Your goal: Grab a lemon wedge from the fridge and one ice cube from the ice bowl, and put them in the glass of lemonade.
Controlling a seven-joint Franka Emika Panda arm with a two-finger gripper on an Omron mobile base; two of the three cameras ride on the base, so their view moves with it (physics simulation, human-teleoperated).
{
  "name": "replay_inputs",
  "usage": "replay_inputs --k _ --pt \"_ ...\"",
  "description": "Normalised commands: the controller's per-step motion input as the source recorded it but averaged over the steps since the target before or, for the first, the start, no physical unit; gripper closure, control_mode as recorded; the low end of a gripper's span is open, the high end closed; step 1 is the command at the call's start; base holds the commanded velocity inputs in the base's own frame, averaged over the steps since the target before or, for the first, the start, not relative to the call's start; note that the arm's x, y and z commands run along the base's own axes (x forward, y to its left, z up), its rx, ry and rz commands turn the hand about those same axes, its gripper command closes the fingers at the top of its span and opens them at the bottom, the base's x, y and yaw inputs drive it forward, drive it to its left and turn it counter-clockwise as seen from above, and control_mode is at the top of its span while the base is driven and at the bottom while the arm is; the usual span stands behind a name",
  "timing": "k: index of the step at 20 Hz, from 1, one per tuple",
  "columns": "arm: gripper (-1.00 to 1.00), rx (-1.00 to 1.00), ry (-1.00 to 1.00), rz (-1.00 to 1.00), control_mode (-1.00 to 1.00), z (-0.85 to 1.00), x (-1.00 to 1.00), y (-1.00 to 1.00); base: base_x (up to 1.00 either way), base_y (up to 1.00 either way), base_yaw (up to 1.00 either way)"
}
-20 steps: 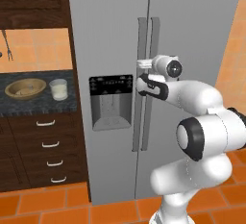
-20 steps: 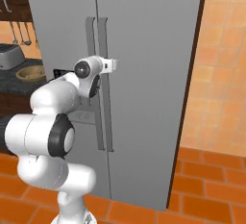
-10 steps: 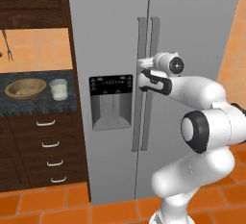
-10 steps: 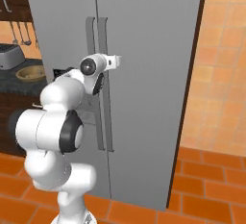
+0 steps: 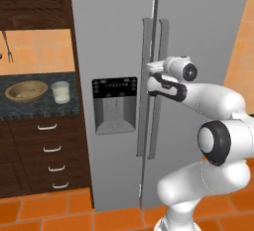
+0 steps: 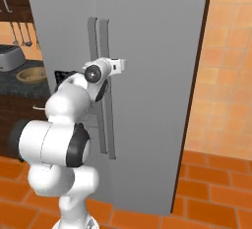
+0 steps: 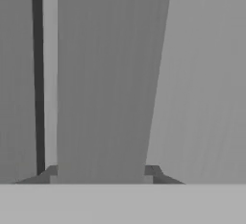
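Left base view, far left: dark speckled stone table (image 5: 30,107) at mid-height of the frame, dark wood drawers with white handles (image 5: 47,150) below it, dark wood cabinet (image 5: 32,2) in the upper left. On the table, a shallow round light-brown wooden ice bowl (image 5: 26,90), and just to its right a small clear short glass of lemonade (image 5: 60,92) with pale whitish liquid, close to the bowl but not touching. Centre of frame: tall grey steel two-door fridge (image 5: 114,36), right door slightly ajar, black dispenser panel (image 5: 114,104) on the left door, two long vertical grey handles (image 5: 155,76) either side of the door seam. Right of centre: the white arm reaches in from the lower right, and its hand (image 5: 152,68) sits at the handles about mid-height of the frame. Hand view: a wide grey handle bar (image 7: 103,79) runs top to bottom between the two dark fingertips (image 7: 153,171), one tip on each side of it at the bottom of the frame; fingers part closed around the bar, firm contact cannot be told. Right base view: silver toaster (image 6: 10,58) and the wooden bowl at the left edge, hand at the fridge handles left of centre, orange tiled wall (image 6: 226,75) on the right, orange tile floor (image 6: 211,208) along the bottom.
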Motion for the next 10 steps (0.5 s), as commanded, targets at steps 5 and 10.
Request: replay_inputs --k 5,10 --pt "1.00 0.00 0.00 -0.07 -1.00 0.23 -1.00 -0.63 0.00 0.00 0.00" --pt "1.00 0.02 0.04 -0.10 -1.00 0.26 -1.00 -0.79 0.00 0.00 0.00"
